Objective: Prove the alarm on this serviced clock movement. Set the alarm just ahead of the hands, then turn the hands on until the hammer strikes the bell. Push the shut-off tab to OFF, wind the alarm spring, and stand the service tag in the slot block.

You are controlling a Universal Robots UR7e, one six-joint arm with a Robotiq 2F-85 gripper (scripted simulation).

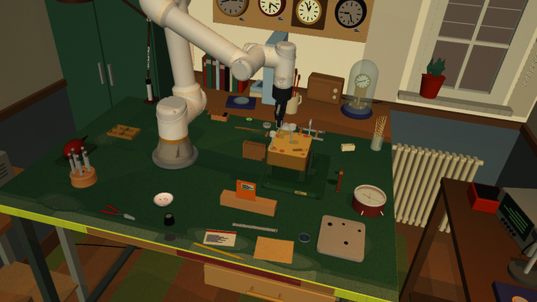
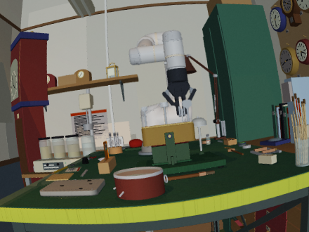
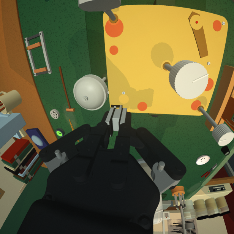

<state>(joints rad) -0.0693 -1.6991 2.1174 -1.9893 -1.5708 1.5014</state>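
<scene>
At the middle of the green bench the brass clock movement (image 1: 289, 150) sits on its green stand, back plate up. Two ribbed knobs stand on posts above the plate: a large one (image 3: 188, 79) near the centre and a smaller one (image 3: 222, 134) off one corner. The bell (image 3: 90, 91) stands beside the plate's edge, and a brass lever (image 3: 199, 36) lies on the plate. My gripper (image 3: 115, 116) hangs over the plate's edge by the bell, closed, with nothing between its fingertips. The orange service tag (image 1: 245, 189) stands in the wooden slot block (image 1: 248, 202) in front.
A red alarm clock (image 1: 369, 200) lies face up right of the stand, with a drilled pad (image 1: 341, 237) in front of it. A wooden block (image 1: 254, 149) sits left of the movement. Pliers (image 1: 116, 212), a ruler, cards and a pencil lie near the front edge.
</scene>
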